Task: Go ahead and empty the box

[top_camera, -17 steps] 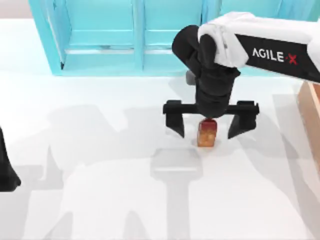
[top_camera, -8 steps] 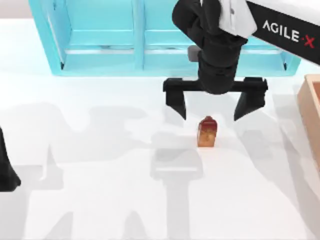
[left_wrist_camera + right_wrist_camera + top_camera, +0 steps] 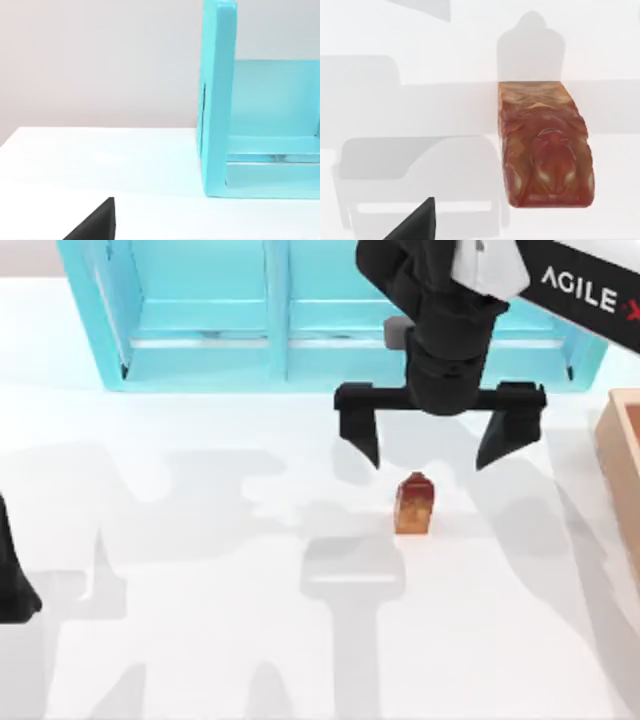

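Box (image 3: 622, 455) at table's right edge; carton (image 3: 413, 504) out.

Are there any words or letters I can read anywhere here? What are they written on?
"AGILE" with part of a red mark after it, cut off by the picture's edge: white letters on the black right arm in the top view.
The small red-orange carton has mottled patterns, no readable words.
Nothing else carries text.

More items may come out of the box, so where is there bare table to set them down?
The widest bare stretch is the table left and front of the small red-orange carton, bounded by the parked left gripper at the left edge. It is tighter between carton, cyan cabinet and box, where the open right gripper hangs.
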Controlling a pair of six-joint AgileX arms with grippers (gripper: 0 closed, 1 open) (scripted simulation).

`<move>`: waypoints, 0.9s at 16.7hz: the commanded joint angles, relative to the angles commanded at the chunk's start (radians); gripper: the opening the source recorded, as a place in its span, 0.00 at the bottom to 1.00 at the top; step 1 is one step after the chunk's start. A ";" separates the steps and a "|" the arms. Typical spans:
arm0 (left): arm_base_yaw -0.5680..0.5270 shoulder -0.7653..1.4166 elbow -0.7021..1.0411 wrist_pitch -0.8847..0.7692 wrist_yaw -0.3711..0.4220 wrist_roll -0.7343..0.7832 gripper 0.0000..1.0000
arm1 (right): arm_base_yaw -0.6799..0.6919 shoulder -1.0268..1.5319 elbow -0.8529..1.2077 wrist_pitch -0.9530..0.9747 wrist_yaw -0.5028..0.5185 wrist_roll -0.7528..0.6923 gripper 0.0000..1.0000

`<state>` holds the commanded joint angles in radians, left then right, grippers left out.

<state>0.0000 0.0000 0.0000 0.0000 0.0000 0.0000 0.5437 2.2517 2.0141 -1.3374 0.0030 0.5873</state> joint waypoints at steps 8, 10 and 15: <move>0.000 0.000 0.000 0.000 0.000 0.000 1.00 | -0.242 -0.070 -0.055 -0.013 -0.001 -0.249 1.00; 0.000 0.000 0.000 0.000 0.000 0.000 1.00 | -0.302 -0.088 -0.069 -0.017 -0.001 -0.311 1.00; 0.000 0.000 0.000 0.000 0.000 0.000 1.00 | -0.454 -0.133 -0.105 -0.026 -0.001 -0.468 1.00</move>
<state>0.0000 0.0000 0.0000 0.0000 0.0000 0.0000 0.0898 2.1185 1.9087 -1.3633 0.0017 0.1196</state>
